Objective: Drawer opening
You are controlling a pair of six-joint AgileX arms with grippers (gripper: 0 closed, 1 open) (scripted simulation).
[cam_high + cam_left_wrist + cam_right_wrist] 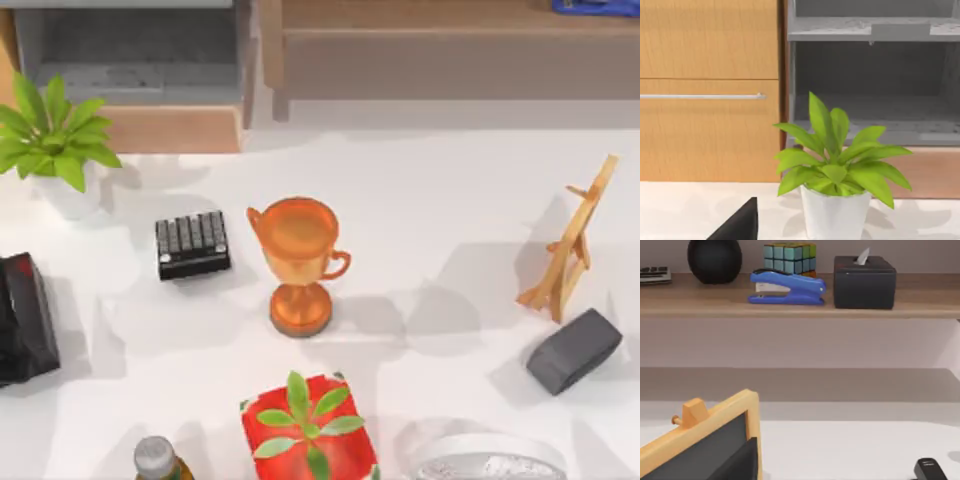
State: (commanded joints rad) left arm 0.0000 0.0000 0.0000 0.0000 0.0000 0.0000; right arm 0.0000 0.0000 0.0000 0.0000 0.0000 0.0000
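Observation:
The drawer point(165, 128) is at the table's back left, shut, with open grey shelves beside it. The left wrist view faces it: the drawer point(935, 172) is to the left of a potted plant point(837, 175), a wood front with a metal bar handle point(702, 96). A dark part of my left gripper point(740, 225) juts in at that picture's edge, well short of the drawer. A like dark part of my right gripper point(737, 462) is in front of a small easel board point(700, 440).
On the table stand the leafy plant point(50, 135), a keypad point(193, 244), an orange trophy point(298, 262), a black box point(22, 318), the easel point(572, 245), a grey block point(574, 350) and a red-potted plant point(308, 430). A brown shelf unit point(450, 50) spans the back right.

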